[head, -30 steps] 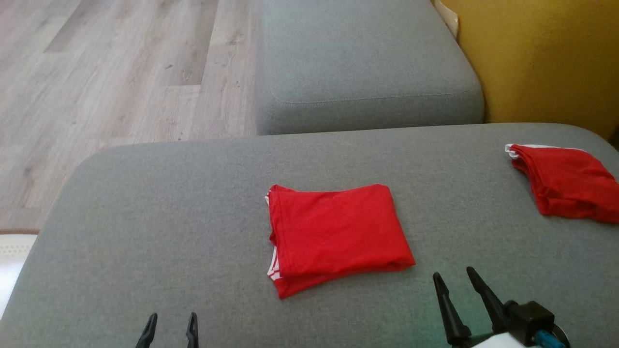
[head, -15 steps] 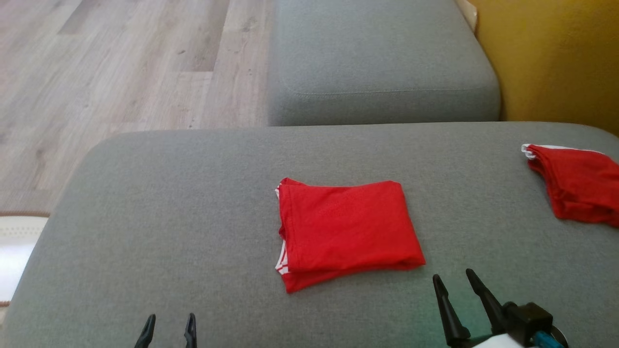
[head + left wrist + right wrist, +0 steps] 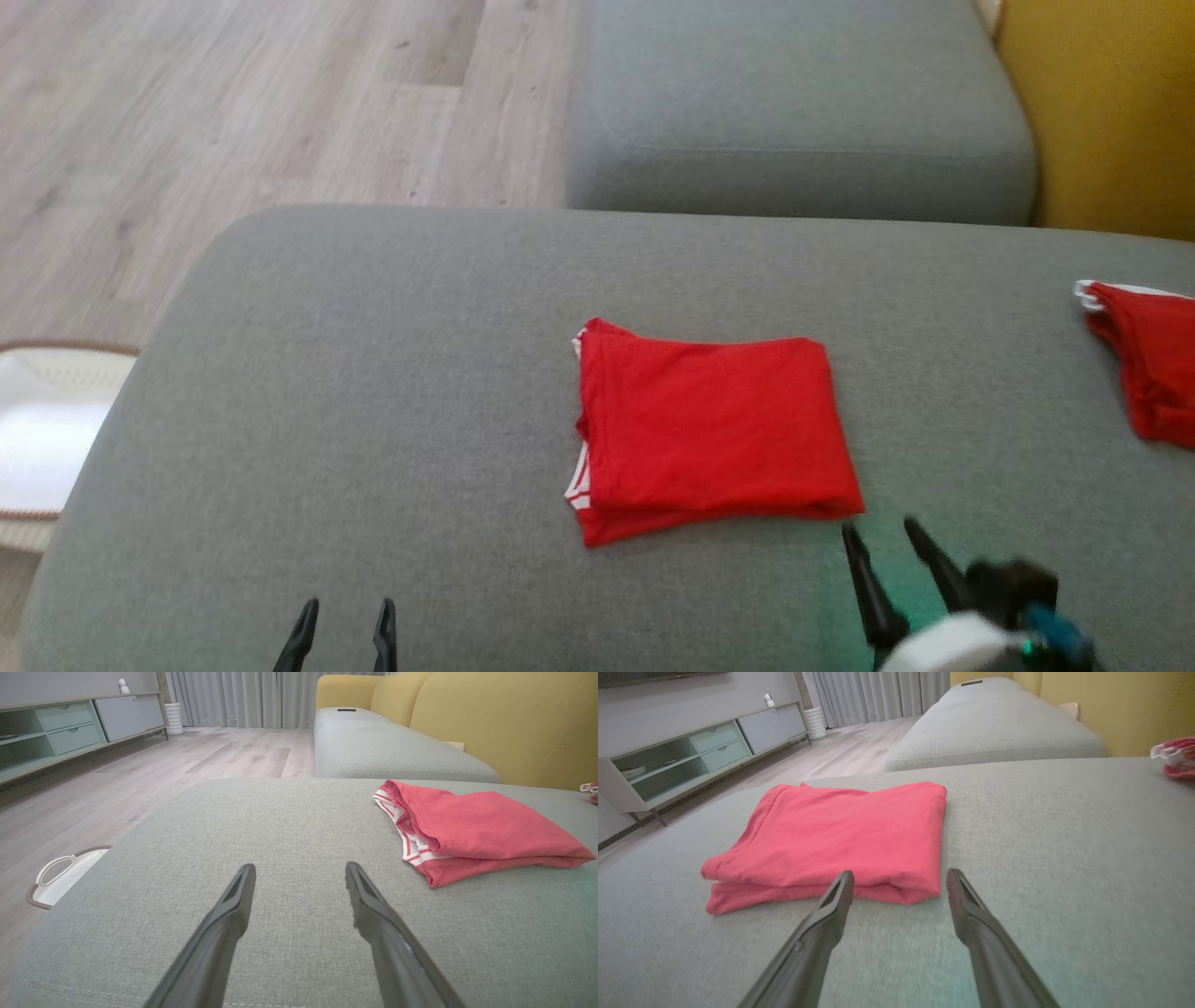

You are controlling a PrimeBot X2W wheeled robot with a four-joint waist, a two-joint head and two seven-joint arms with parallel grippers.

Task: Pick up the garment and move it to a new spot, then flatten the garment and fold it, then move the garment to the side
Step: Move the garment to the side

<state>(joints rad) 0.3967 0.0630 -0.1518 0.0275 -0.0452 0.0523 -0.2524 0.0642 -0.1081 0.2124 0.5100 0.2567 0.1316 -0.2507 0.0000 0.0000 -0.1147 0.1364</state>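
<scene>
Everything in my head view has slid to the right over the last second, cushion and cloth together. So my camera has turned and the garment has not moved, but its folded corner now sits closer to my right fingers (image 3: pixel 866 588). Both pairs are spread wide and hold nothing.

My left fingers (image 3: pixel 301 633) hover over bare grey cushion (image 3: pixel 373 392). From them the garment (image 3: pixel 709 425) lies ahead and well off to the right, its white-striped edge turned toward them. My right fingers are the nearer pair. The near right corner of the fold lies just past their tips, slightly to the left, apart from them.

The garment lies flat as a folded rectangle, its longer side running across in front of me, left to right. I judge the folding done and the move to the side still to do, with the right fingers best placed to take that corner. Farther off, to the right of them, another red garment (image 3: pixel 1153 373) lies on the same cushion.
</scene>
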